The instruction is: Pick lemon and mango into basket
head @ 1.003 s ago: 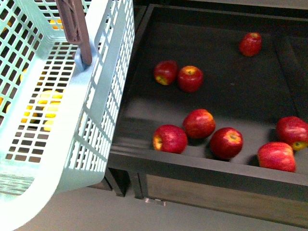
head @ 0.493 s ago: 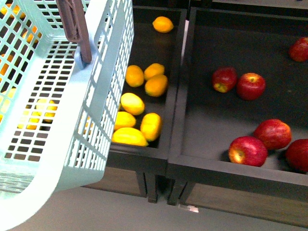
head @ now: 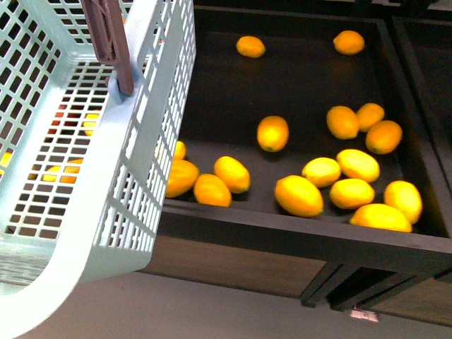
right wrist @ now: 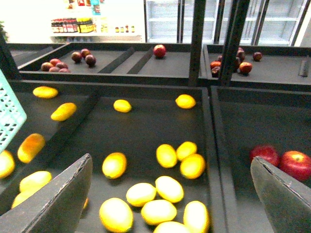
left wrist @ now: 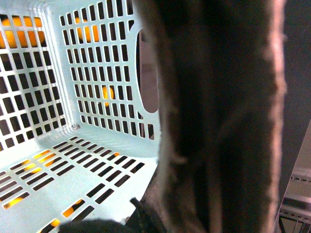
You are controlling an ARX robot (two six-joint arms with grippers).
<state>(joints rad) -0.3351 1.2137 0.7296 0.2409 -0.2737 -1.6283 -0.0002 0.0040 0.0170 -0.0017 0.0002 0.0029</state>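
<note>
The turquoise slotted basket (head: 85, 183) fills the left of the front view, hanging tilted with its brown handle (head: 109, 42) up. My left gripper (left wrist: 160, 213) is shut on the basket; in the left wrist view the brown handle (left wrist: 218, 97) blocks most of the picture and the basket floor (left wrist: 77, 165) shows bare. Several yellow lemons (head: 299, 195) lie in a dark bin (head: 282, 226) right of the basket. My right gripper (right wrist: 170, 160) is open above those lemons (right wrist: 169, 188); its fingers (right wrist: 58, 199) hold nothing. No dark red mango shows clearly.
In the right wrist view, a bin left of the lemons holds longer yellow-orange fruits (right wrist: 31, 147), and red apples (right wrist: 291, 164) lie in the bin to the right. Far bins hold small dark red fruits (right wrist: 58, 63), too small to tell. Black uprights (right wrist: 197, 39) divide the shelves.
The front view has swept left along the shelf: the apple bin has slid out to the right and the lemon bin now fills the middle. The basket keeps its place in the view.
</note>
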